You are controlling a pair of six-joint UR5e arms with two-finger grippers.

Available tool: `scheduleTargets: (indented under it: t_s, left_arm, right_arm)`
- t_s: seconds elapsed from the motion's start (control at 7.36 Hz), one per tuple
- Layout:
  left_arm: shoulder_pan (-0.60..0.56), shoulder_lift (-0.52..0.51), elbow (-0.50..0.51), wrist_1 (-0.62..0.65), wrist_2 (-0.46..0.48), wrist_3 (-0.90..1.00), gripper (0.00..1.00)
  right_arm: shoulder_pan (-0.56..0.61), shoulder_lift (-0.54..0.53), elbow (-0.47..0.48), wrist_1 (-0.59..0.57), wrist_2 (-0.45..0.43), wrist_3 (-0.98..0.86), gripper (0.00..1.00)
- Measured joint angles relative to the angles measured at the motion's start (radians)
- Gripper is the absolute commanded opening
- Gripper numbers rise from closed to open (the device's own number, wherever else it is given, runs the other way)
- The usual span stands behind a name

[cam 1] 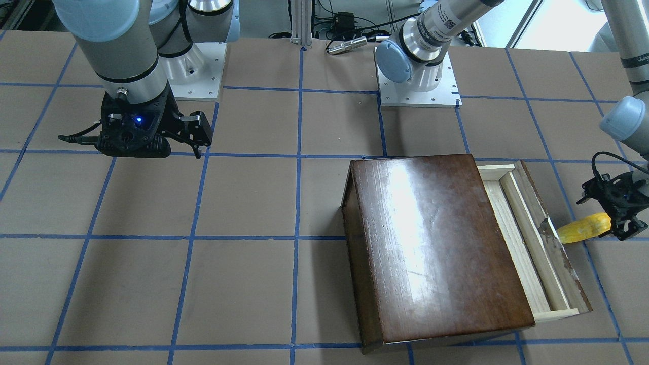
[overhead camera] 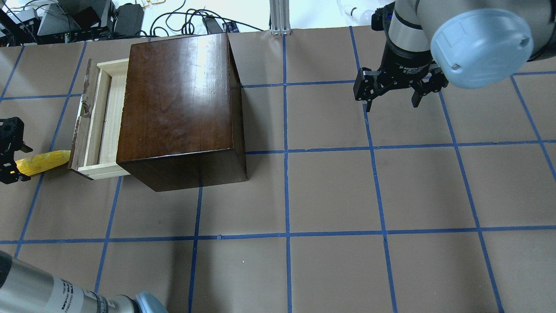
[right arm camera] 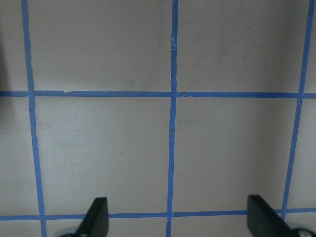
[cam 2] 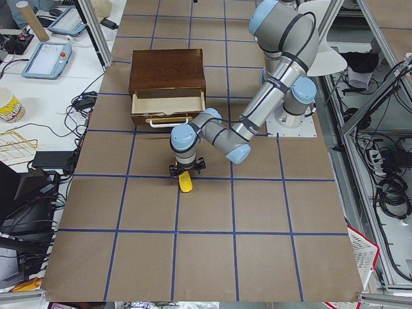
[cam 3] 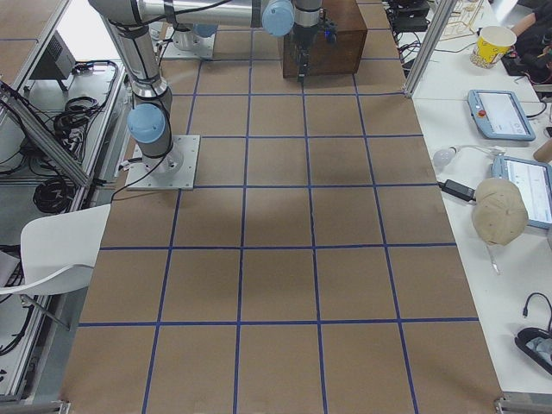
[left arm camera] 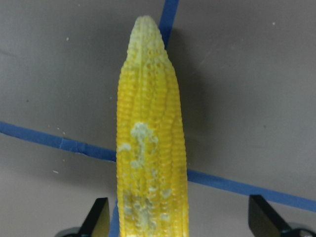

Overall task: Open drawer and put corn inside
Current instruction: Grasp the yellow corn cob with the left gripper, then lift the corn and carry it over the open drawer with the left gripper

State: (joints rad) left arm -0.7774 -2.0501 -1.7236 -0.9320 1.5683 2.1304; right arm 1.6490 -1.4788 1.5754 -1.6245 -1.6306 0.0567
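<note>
Not much for you to read here. Above the right gripper (overhead camera: pixel 392 105), the black collar (overhead camera: pixel 410 68) carries white print that looks like "2F Adaptive"; the rest is too small. On the left arm (cam 1: pixel 428 35), a white label (cam 1: pixel 449 23) bears a QR-type code, its fine print illegible. At the front-facing view's right edge, a dark band (cam 1: pixel 640 62) shows "WA", cut off. Overhead, the sticker (overhead camera: pixel 71 300) on the near tube is unreadable.

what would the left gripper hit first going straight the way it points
The yellow bumpy corn cob: it lies on the brown paper-covered table, centred under the open left gripper. Its fingers would probably straddle the cob and touch the table, though depth is unclear.
</note>
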Motion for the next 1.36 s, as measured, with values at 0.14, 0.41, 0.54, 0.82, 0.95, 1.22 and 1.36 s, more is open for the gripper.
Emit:
scheduleTargets:
  t_s: [0.14, 0.41, 0.54, 0.82, 0.95, 1.22, 1.36]
  left_arm:
    - [-0.003, -0.004, 0.0, 0.008, -0.007, 0.014, 1.0]
    - [-0.005, -0.016, -0.001, 0.027, -0.01, 0.023, 0.98]
    - [-0.005, -0.028, -0.001, 0.045, -0.009, 0.024, 0.91]
    - [-0.005, -0.045, -0.001, 0.069, -0.008, 0.026, 0.39]
    - [-0.005, -0.047, 0.0, 0.078, -0.009, 0.028, 0.1]
    - [-0.004, -0.042, 0.0, 0.089, -0.01, 0.029, 0.0]
    - [-0.004, -0.038, 0.0, 0.091, -0.011, 0.027, 0.0]
  right_arm:
    - [0.0, 0.0, 0.0, 0.0, 0.0, 0.0, 1.0]
    - [0.0, 0.0, 0.0, 0.0, 0.0, 0.0, 1.0]
    - [0.0, 0.0, 0.0, 0.0, 0.0, 0.0, 1.0]
    - [0.0, 0.0, 0.0, 0.0, 0.0, 0.0, 1.0]
    - [0.0, 0.0, 0.0, 0.0, 0.0, 0.0, 1.0]
    - [0.0, 0.0, 0.0, 0.0, 0.0, 0.0, 1.0]
    - [0.0, 0.0, 0.0, 0.0, 0.0, 0.0, 1.0]
